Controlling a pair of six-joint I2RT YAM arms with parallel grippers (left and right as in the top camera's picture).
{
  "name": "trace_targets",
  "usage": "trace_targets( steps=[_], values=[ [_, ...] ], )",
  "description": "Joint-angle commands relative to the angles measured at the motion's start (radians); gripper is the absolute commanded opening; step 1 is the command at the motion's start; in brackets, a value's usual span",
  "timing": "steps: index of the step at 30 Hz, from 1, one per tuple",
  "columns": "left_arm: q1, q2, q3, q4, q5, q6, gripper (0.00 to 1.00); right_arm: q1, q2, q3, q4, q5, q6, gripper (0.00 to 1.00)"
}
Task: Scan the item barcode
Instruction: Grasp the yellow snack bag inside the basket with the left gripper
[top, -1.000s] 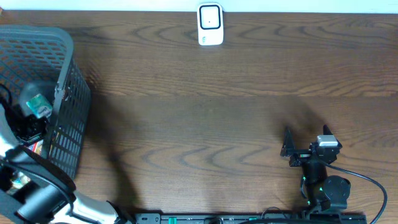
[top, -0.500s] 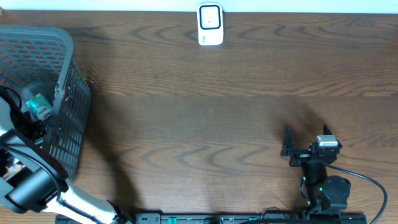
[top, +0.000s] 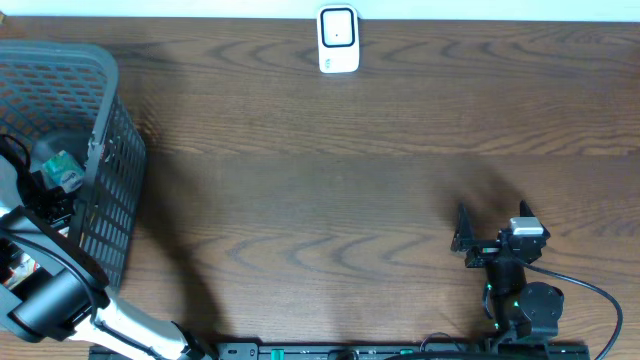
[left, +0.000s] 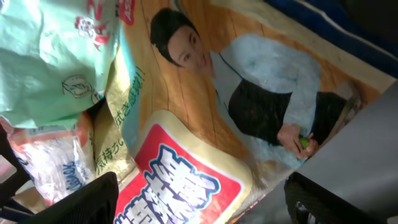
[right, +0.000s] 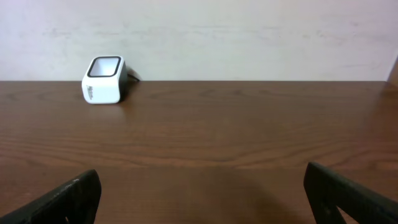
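Across the wooden table (top: 350, 180), nothing is altered in the middle or on the right of the overhead frame. The change is confined to the grey mesh basket (top: 100, 120) at the left edge. There the left arm (top: 50, 300) is seen to have swung further in than a second ago, and it is hardly shifted from half a second ago. The reach is therefore judged finished and a pick is about to begin. No barcode is presented yet.

The task's thing, a large packet printed with a person in a pale cardigan (left: 236, 106), is located inside the basket. It is well apart from the white scanner (top: 338, 40) at the top centre of the overhead frame.

The basket's contents are partly hidden from above by the arm and the mesh, and are shown more clearly in the left wrist view. The packet fills the centre, a pale green bag (left: 50, 56) lies over its upper left, and a clear bag of orange pieces (left: 50, 155) sits at the lower left. The left gripper (left: 202, 190) is spread wide and straddles the packet's lower edge; no contact is seen. No barcode is visible on this face.

The scanner's window is shown in the right wrist view, at upper left. The right gripper (right: 199, 177) is released, with nothing between its fingers.
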Motion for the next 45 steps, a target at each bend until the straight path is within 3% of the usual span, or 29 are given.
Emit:
trace_targets(
  steps=[1, 7, 8, 13, 29, 41, 43, 45],
  values=[
    [0.005, 0.009, -0.007, 0.005, -0.002, 0.007, 0.83, 0.002, -0.005, -0.002, -0.003, 0.0, -0.011, 0.99],
    [0.005, 0.009, -0.007, 0.006, 0.034, 0.006, 0.84, 0.002, -0.005, -0.002, -0.003, 0.0, -0.011, 0.99],
    [0.005, 0.009, -0.007, 0.005, 0.074, 0.006, 0.96, 0.002, -0.005, -0.002, -0.003, 0.0, -0.011, 0.99],
    [0.005, 0.008, -0.007, -0.01, 0.218, 0.007, 0.98, 0.002, -0.005, -0.002, -0.003, 0.0, -0.011, 0.99],
    [0.005, -0.07, -0.014, 0.018, 0.111, 0.023, 1.0, 0.002, -0.005, -0.002, -0.003, 0.0, -0.011, 0.99],
    [0.005, -0.07, -0.262, 0.238, 0.013, 0.059, 0.88, 0.002, -0.005, -0.002, -0.003, 0.0, -0.011, 0.99],
    [0.005, -0.07, -0.262, 0.245, 0.012, 0.059, 0.81, 0.002, -0.005, -0.002, -0.003, 0.0, -0.011, 0.99],
    [0.005, -0.07, -0.262, 0.245, 0.013, 0.059, 0.68, 0.002, -0.005, -0.002, -0.003, 0.0, -0.011, 0.99]
  ],
)
